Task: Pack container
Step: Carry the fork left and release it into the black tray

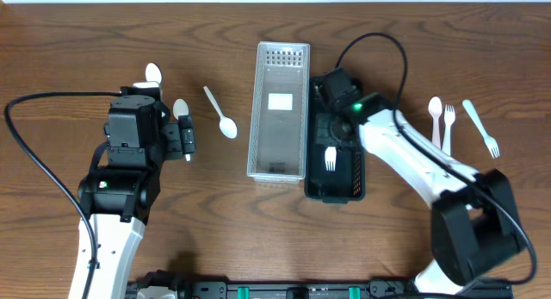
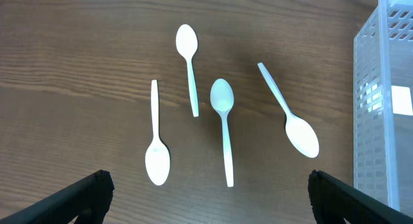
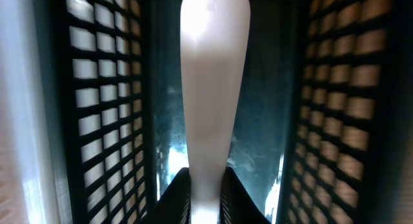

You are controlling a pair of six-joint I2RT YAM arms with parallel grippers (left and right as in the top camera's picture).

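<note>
Overhead: the right gripper (image 1: 331,137) was down inside the black container (image 1: 355,185), which sat touching the clear perforated container (image 1: 280,66). In the right wrist view its fingers were clamped on the handle of a white fork (image 3: 213,88). The left gripper (image 1: 185,137) hung with fingers apart above four white spoons (image 2: 222,98) on the table (image 1: 215,230).

Legible text: none in any view.
Clear container (image 1: 277,109): carries a white rectangular label (image 1: 281,101); no writing can be made out on it from overhead.
Label, left wrist view: seen through the perforated wall, blank or too blurred to tell.
Black container (image 1: 344,183): no marking legible.
Fork (image 1: 330,158): no embossing readable.
Spoons (image 2: 222,96) on bench (image 2: 77,75): no embossing readable.
Arm housings: left arm (image 1: 129,135), right arm (image 1: 405,152); no brand or number legible.
</note>
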